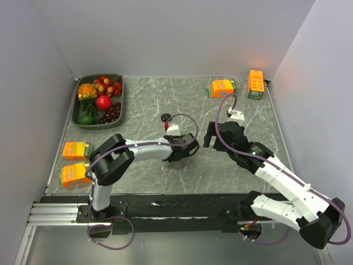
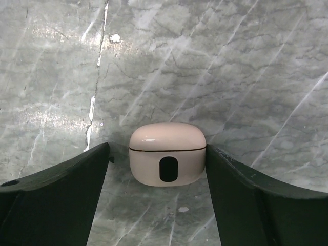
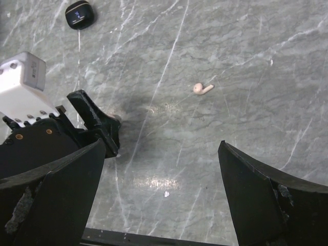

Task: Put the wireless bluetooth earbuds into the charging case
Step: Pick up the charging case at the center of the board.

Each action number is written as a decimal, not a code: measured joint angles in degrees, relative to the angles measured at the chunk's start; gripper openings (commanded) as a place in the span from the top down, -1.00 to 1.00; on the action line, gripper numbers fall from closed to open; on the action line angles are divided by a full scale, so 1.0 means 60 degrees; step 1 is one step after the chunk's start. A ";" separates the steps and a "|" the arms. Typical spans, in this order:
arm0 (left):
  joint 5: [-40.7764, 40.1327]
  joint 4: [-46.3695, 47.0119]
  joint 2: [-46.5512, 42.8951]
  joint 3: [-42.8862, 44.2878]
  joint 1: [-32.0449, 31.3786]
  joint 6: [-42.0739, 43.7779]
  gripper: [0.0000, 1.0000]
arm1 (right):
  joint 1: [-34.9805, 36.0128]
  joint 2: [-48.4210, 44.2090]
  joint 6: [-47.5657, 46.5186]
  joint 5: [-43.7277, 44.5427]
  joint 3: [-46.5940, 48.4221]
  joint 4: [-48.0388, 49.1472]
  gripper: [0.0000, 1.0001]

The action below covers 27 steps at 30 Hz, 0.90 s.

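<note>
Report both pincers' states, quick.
Left pincer: open, one finger on each side of the white case, with a gap on one side.
Right pincer: open, holding nothing.

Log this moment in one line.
left gripper: open, straddling closed white charging case | right gripper: open, empty | white earbud: loose on table

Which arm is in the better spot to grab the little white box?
Left, probably. The left gripper has a finger on each side of the white box. The right gripper hangs open above the table, away from that box, with a white earbud lying ahead of it.
</note>
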 measured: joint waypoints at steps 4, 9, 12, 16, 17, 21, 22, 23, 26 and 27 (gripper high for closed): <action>-0.0058 -0.0015 0.0011 0.0000 -0.0040 0.0138 -0.65 | -0.0007 0.0025 0.0000 -0.0073 0.0000 0.0091 -0.99; -0.0127 -0.0127 0.0117 0.0138 -0.0157 0.0353 -0.67 | -0.0011 0.0044 0.0000 -0.0149 0.0000 0.0120 -0.99; -0.0149 -0.0149 0.0120 0.0124 -0.0233 0.0404 -0.68 | -0.0011 0.0055 0.0000 -0.0168 0.0000 0.0135 -0.99; -0.0233 0.0004 -0.0004 -0.0113 -0.0317 0.0408 -0.62 | -0.0015 0.0117 0.0000 -0.0204 0.0000 0.0142 -0.99; -0.0248 0.0044 -0.0033 -0.0168 -0.0335 0.0423 -0.59 | -0.0015 0.0124 0.0004 -0.0208 0.0000 0.0142 -0.99; -0.0266 0.0022 0.0000 -0.0113 -0.0361 0.0397 -0.41 | -0.0015 0.0131 0.0015 -0.0284 -0.0015 0.0168 -0.99; -0.0251 -0.0025 0.0058 -0.0022 -0.0364 0.0386 -0.37 | -0.0015 0.0131 0.0022 -0.0310 -0.0033 0.0182 -0.99; -0.0237 -0.0062 0.0120 0.0066 -0.0364 0.0375 -0.26 | -0.0015 0.0131 0.0036 -0.0339 -0.0062 0.0193 -0.99; -0.0211 -0.0091 0.0197 0.0189 -0.0372 0.0379 -0.10 | -0.0015 0.0131 0.0040 -0.0372 -0.0106 0.0160 -0.99; -0.0200 -0.0087 0.0197 0.0189 -0.0372 0.0379 -0.06 | -0.0015 0.0131 0.0044 -0.0372 -0.0106 0.0164 -0.99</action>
